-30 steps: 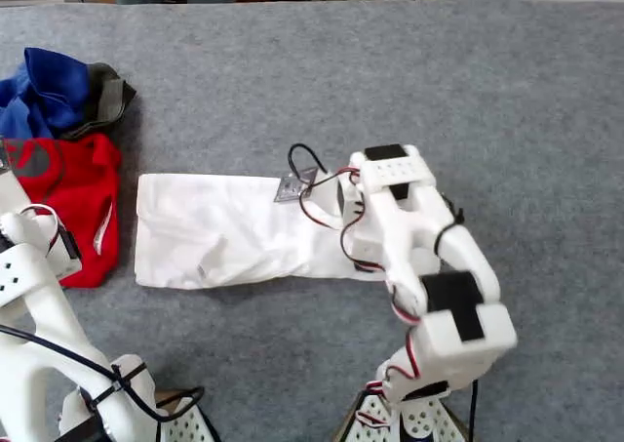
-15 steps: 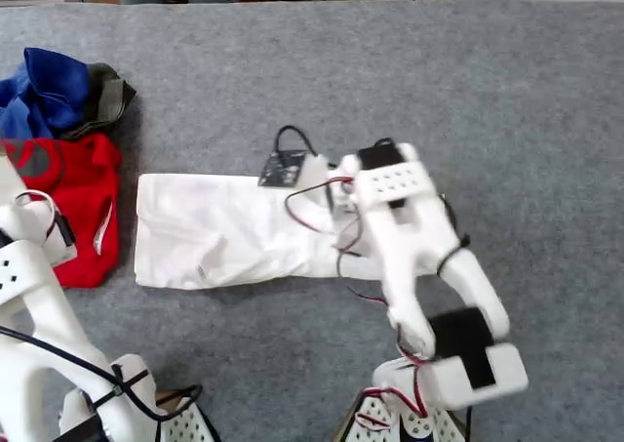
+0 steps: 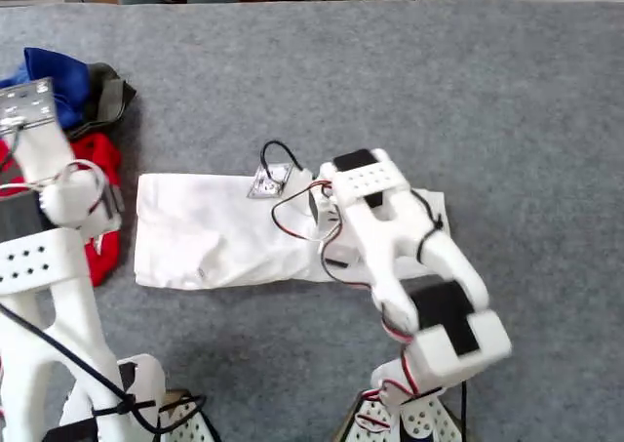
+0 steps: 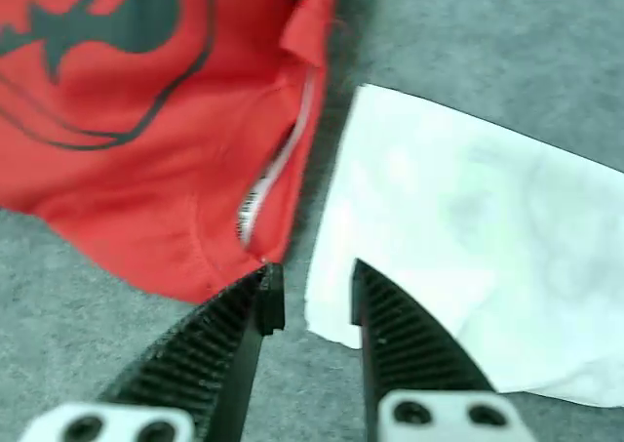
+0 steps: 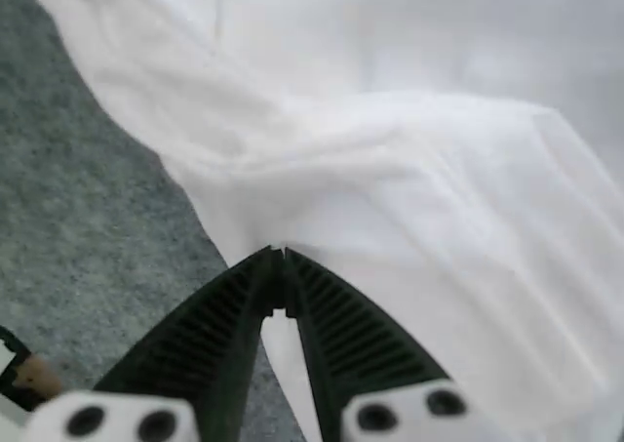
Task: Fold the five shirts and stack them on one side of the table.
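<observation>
Roughly midway on the grey surface (image 3: 487,91), white shirt (image 3: 224,232) laid out flat as a long folded band. Just beside one short end of it, red shirt (image 4: 127,169). Beyond that, farther from the white shirt, blue shirt (image 3: 58,76) and dark grey shirt (image 3: 109,96) bunched together. Left claw (image 4: 312,291) spread a little, poised over the white shirt's corner nearest the red shirt. Right claw (image 5: 278,266) pressed together, tips down at a crease toward the white shirt's other end. Cloth caught between them or not: cannot tell.
</observation>
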Controlling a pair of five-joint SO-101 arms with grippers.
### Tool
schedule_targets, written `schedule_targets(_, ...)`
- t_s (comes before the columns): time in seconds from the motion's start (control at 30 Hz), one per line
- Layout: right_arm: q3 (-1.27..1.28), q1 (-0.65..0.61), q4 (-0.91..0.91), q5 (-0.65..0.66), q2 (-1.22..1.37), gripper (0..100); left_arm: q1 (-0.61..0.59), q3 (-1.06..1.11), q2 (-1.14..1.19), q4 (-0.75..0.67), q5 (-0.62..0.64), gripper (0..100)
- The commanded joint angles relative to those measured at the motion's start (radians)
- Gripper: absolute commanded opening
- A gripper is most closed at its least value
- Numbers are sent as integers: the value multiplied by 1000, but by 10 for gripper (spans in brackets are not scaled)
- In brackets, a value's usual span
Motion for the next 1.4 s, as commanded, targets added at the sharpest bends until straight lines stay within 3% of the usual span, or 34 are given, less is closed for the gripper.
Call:
schedule_targets(0.0, -77, 8, 71, -9, -170, 15, 77, -71, 54, 3, 64, 200)
schedule_targets(0.13, -85, 95, 110, -9, -328, 15, 165, -139, 181, 8, 103, 205)
schedule_targets(0.37, -81, 396, 110, -35, -441, 15, 295, -236, 474, 66, 117, 206)
schedule_targets(0.6, 48, 595, -5, -92, -441, 15, 317, -280, 703, 71, 115, 202)
schedule_targets(0.7, 150, 628, -112, -118, -441, 15, 309, -282, 766, 71, 110, 200)
schedule_targets(0.87, 263, 638, -255, -173, -441, 15, 277, -282, 830, 64, 101, 114)
schedule_targets(1.2, 288, 637, -382, -186, -441, 15, 113, -288, 819, 132, -61, 30)
schedule_targets(1.37, 292, 638, -396, -190, -441, 15, 162, -438, 761, 172, 35, 30)
